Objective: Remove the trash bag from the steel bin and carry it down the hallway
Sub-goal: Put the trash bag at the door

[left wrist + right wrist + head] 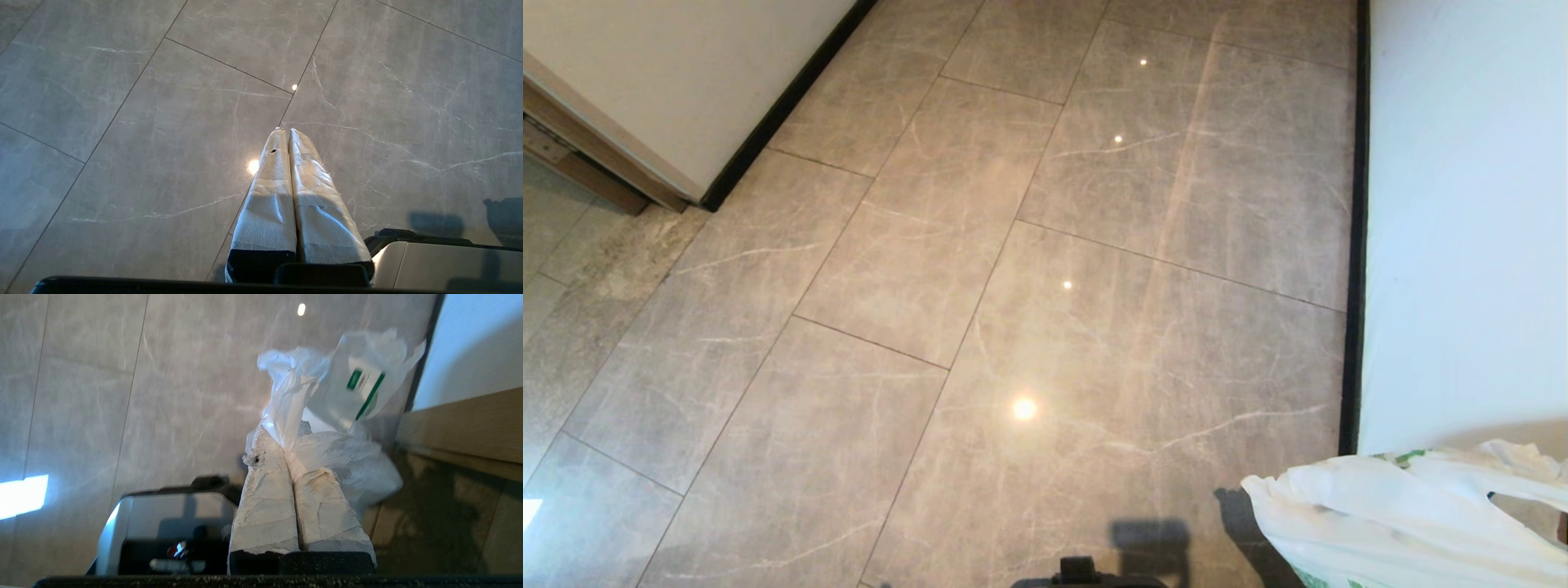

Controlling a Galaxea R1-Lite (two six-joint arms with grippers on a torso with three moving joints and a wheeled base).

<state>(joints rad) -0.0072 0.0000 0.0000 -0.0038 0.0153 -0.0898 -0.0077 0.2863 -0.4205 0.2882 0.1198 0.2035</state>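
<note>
The white, wrinkled trash bag with green print hangs at the lower right of the head view, close to the right wall. In the right wrist view my right gripper is shut on the trash bag, a bunch of thin plastic pinched between its taped fingertips and fanning out beyond them. My left gripper is shut with nothing in it, its taped fingers pressed together above the hallway floor. The steel bin is out of view.
Glossy beige marble-look tiles stretch ahead. An off-white wall with black baseboard runs along the right. At far left stands another wall corner with a brown door frame. My base shows at the bottom edge.
</note>
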